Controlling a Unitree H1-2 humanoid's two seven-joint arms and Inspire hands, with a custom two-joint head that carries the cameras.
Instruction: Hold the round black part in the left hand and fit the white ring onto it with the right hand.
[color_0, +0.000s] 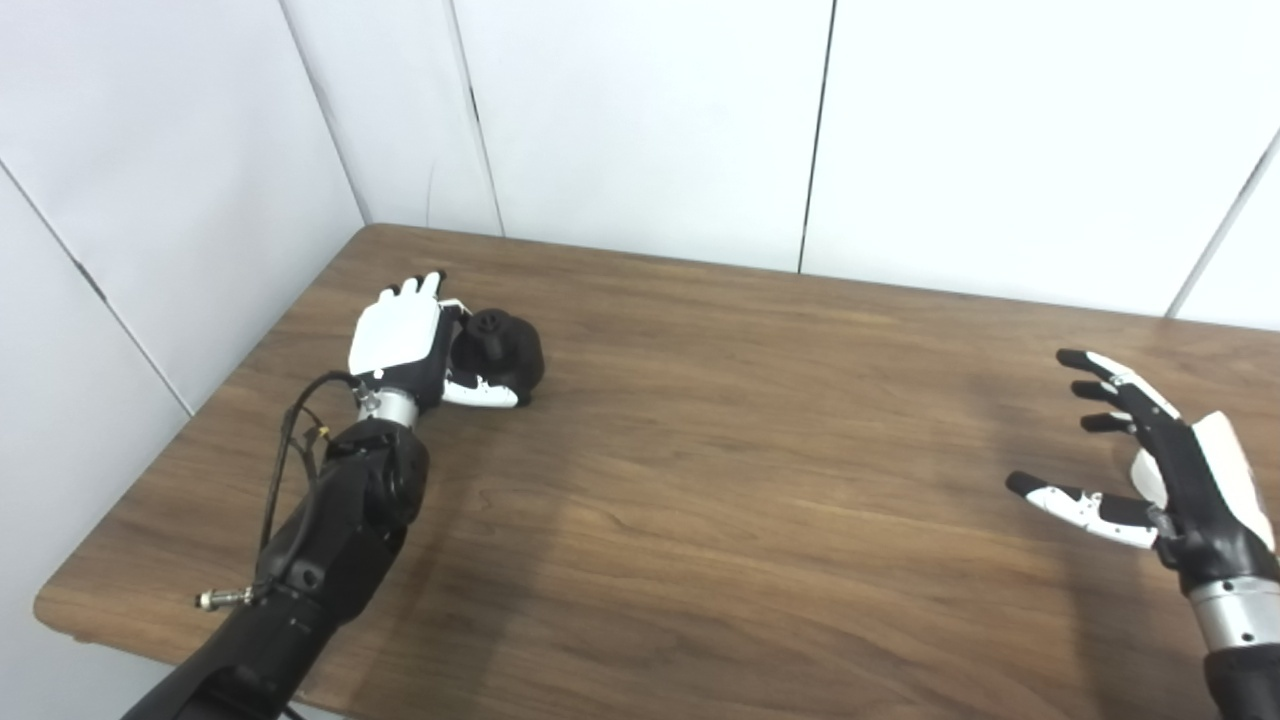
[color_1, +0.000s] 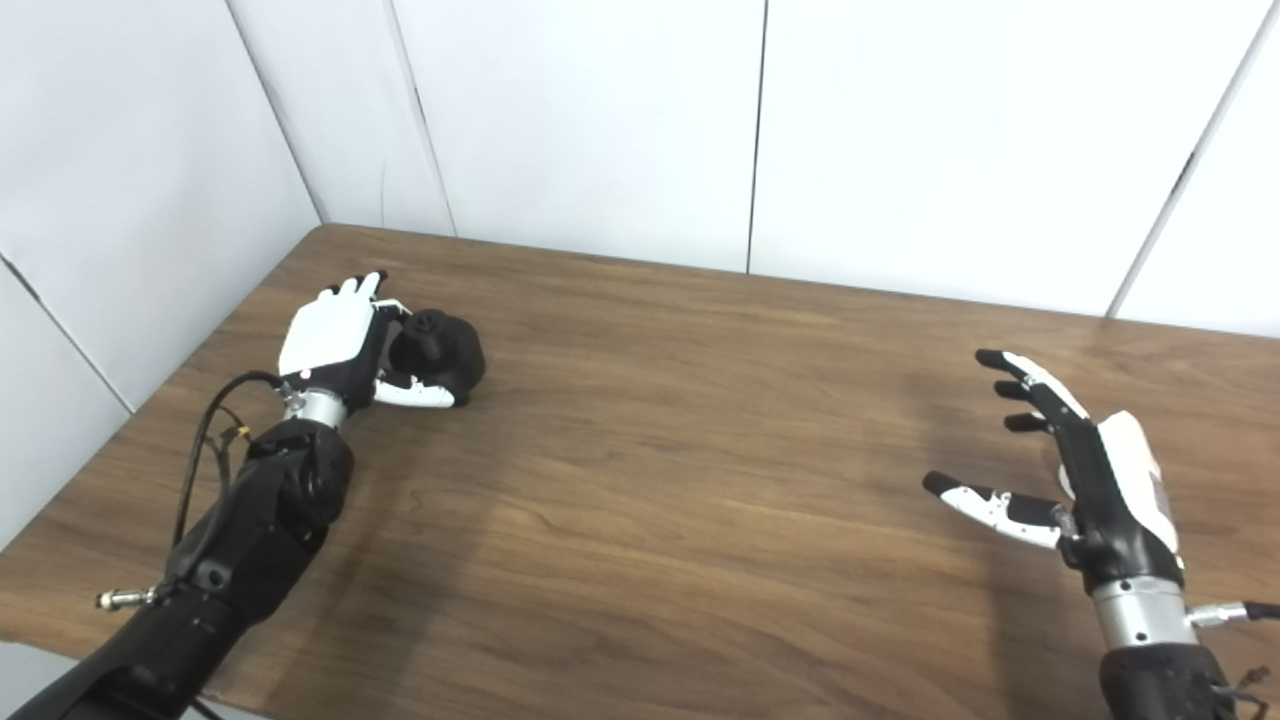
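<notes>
The round black part (color_0: 503, 352) rests on the wooden table (color_0: 700, 450) at the far left, with a small knob on top. My left hand (color_0: 400, 340) lies against its left side. The thumb (color_0: 485, 394) reaches along the part's front and the index finger curls round its back; the other three fingers (color_0: 420, 287) stretch out. My right hand (color_0: 1160, 470) hovers open and empty at the right side of the table, fingers spread. A small white patch (color_0: 1146, 474) shows between its thumb and palm; I cannot tell whether it is the white ring. No ring shows elsewhere.
White wall panels (color_0: 640, 120) close off the table at the back and left. The table's near left corner (color_0: 60, 610) is rounded. A cable (color_0: 285, 440) loops off my left forearm.
</notes>
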